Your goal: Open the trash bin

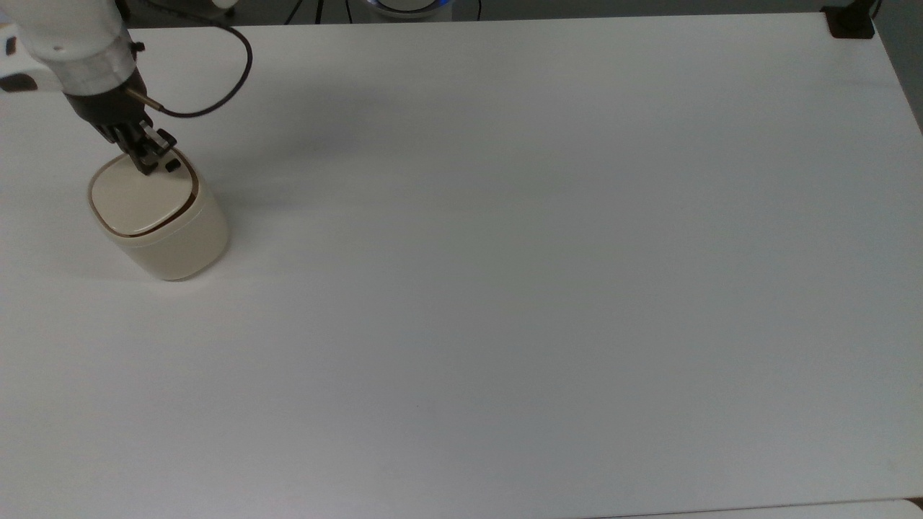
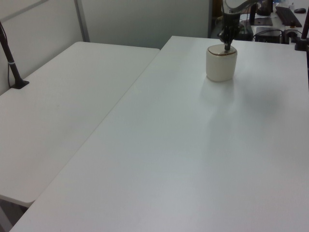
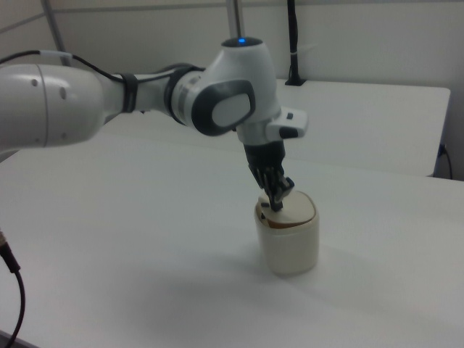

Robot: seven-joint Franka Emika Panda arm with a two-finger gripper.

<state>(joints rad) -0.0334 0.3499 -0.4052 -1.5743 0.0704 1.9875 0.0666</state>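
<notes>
Bin [image 1: 160, 220] in cream plastic stands on the white table [image 1: 505, 288] at about ten o'clock in the top view, close to the table's edge at the top view's left. In the left view the bin [image 2: 221, 64] sits near one o'clock, far down the table [image 2: 193, 145]. Its flat lid [image 1: 140, 198] lies nearly shut, with a thin dark gap showing along the rim. A small black button [image 1: 172, 165] sits at the lid's one o'clock edge. The gripper [image 1: 146, 167] points down, its tips on the lid just beside the button, at the button's nine o'clock. The fingers look drawn together, holding nothing. In the right view the gripper [image 3: 276, 205] meets the bin [image 3: 288, 239] at the lid's ten o'clock edge.
</notes>
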